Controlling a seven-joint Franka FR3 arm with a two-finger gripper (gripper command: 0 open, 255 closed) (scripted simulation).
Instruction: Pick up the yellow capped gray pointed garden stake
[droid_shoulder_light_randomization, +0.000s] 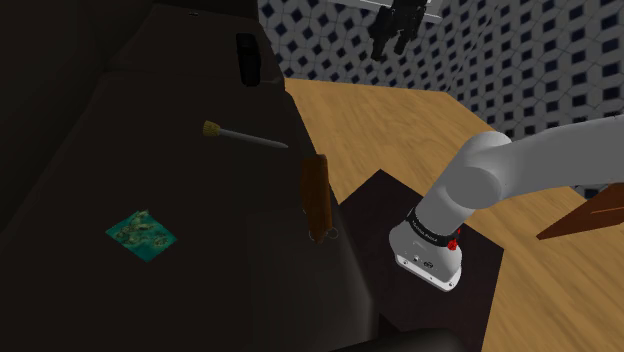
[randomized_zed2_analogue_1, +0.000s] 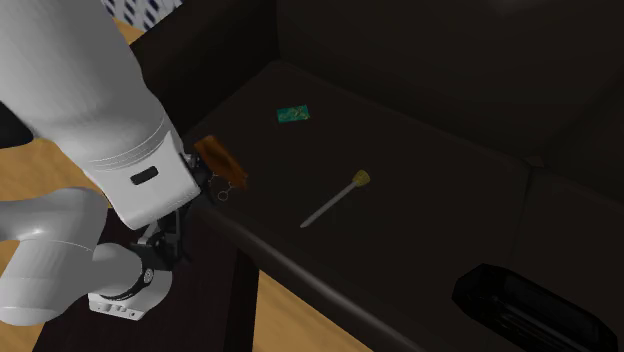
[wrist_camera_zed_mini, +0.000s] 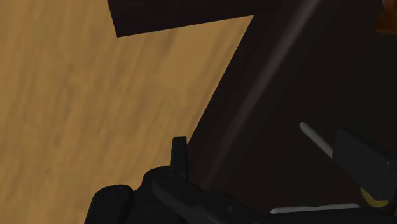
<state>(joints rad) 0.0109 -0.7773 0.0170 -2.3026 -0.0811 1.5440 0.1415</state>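
Right, my claw (wrist_camera_zed_mini: 267, 153) is released, fingers apart, nothing between them. I'm hanging high beside the front edge of the dark sofa (randomized_zed2_analogue_1: 420, 200), out over the wooden floor (wrist_camera_zed_mini: 76, 95).

The garden stake (droid_shoulder_light_randomization: 248, 138) lies flat out on the seat, well apart from me. Its yellow cap points toward the sofa back and its grey tip toward the front edge.

Trouble first. That front edge stands between me and the stake. If I swing across at this height, I judge my fingers and wrist will clear the seat front, so I can travel before I lower.

The brown case (droid_shoulder_light_randomization: 316, 193) sits right at that edge, near me, with its little ring hanging over. A careless sweep could knock it to the floor.

The stake itself is thin and looks round. Touch it with one finger first and I'd expect it to roll. Pinch too near the tip and it may tilt out of my hold, and a soft seat could let it sink away from my fingers.

Now the room. Around the stake the seat is open on both sides. The green card (droid_shoulder_light_randomization: 141, 234) and the black object (droid_shoulder_light_randomization: 246, 58) are both well apart from it. The sofa back rises beyond the cap, so coming down from above looks freest.
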